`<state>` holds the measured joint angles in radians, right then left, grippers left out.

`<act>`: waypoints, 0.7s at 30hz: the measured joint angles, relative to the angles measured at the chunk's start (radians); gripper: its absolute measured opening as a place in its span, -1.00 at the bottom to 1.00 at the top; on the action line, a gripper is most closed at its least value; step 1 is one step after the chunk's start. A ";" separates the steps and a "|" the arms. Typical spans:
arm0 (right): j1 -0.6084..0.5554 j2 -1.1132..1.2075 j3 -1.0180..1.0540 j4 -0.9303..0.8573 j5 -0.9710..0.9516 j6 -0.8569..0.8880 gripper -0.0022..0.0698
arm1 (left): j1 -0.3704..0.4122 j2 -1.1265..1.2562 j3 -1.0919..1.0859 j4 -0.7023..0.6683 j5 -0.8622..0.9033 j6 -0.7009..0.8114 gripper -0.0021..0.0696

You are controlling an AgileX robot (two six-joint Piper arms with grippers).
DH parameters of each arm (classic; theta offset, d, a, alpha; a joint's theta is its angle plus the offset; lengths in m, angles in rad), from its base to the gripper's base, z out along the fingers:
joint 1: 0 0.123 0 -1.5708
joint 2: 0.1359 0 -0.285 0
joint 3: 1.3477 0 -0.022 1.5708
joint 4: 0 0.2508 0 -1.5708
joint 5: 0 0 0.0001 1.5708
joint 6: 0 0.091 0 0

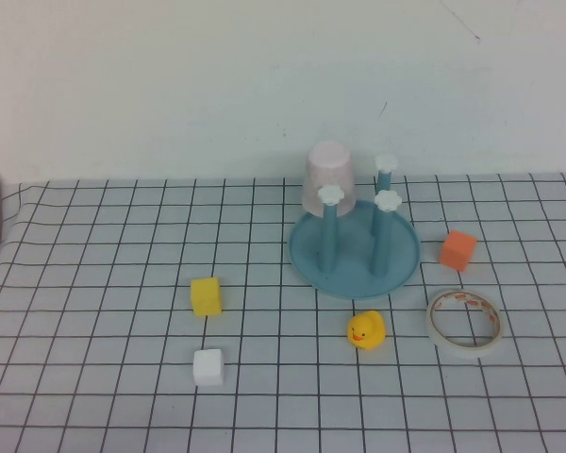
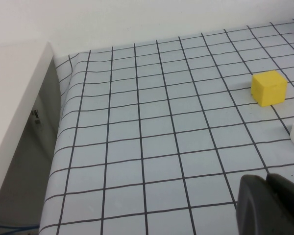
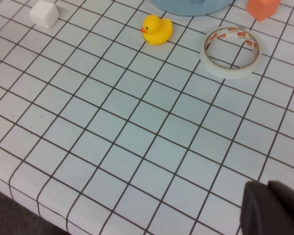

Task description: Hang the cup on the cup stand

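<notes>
The pale pink tapered plastic cup (image 1: 327, 176) sits upside down over the far-left peg of the cup stand (image 1: 355, 260), a round light-blue dish with upright blue pegs that carry white flower-shaped knobs. Three knobs are visible; the fourth peg is hidden inside the cup. So the task looks already done, in my judgement.

Neither arm appears in the high view. The left gripper (image 2: 270, 205) shows only as a dark tip in its own wrist view, low above the checked tablecloth (image 1: 94, 311) near the table's left edge, with its fingers closed together and holding nothing. The right gripper (image 3: 274, 209) is likewise a dark tip near the front edge of the table, closed and empty.

On the cloth there are also a yellow foam cube (image 1: 206, 295), a small white cube (image 1: 208, 366), a yellow rubber duck (image 1: 366, 330), a white tape roll (image 1: 465, 322) and an orange cube (image 1: 457, 250) just beside the stand.

What could go wrong now: the cup leans slightly on its peg, so a bump to the stand or a pull on the cloth may shake it off. If an arm moves toward the stand again, it could push the duck or the tape roll into the base.
</notes>
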<state>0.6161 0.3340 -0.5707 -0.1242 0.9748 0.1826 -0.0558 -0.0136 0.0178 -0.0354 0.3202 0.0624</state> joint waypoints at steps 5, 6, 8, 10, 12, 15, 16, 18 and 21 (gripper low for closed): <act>-0.034 -0.043 0.000 0.008 0.002 0.000 -0.94 | 0.000 0.000 0.000 0.000 0.000 0.000 -0.95; -0.066 -0.062 0.000 0.017 0.002 0.000 -0.94 | 0.000 0.000 0.000 0.000 0.000 0.000 -0.95; -0.136 -0.105 0.000 0.022 0.002 0.000 -0.94 | 0.000 0.000 0.000 0.000 0.000 0.000 -0.95; -0.220 -0.158 0.004 0.013 -0.015 -0.013 -0.94 | 0.000 0.000 0.000 0.000 0.000 0.000 -0.95; -0.306 -0.215 0.026 -0.010 -0.077 -0.017 -0.94 | 0.000 0.000 0.000 0.000 0.000 0.000 -0.95; -0.421 -0.294 0.102 -0.029 -0.226 -0.021 -0.94 | 0.000 0.000 0.000 0.000 0.000 0.000 -0.95; -0.458 -0.319 0.138 -0.034 -0.287 -0.023 -0.94 | 0.000 0.000 0.000 0.000 0.000 0.000 -0.95; -0.517 -0.344 0.213 -0.036 -0.397 -0.023 -0.94 | 0.000 0.000 0.000 0.000 0.000 0.000 -0.95; -0.590 -0.349 0.333 -0.036 -0.543 -0.023 -0.94 | 0.000 0.000 0.000 0.000 0.000 0.000 -0.95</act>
<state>0.0264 -0.0146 -0.2381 -0.1600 0.4314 0.1598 -0.0558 -0.0136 0.0178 -0.0358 0.3202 0.0624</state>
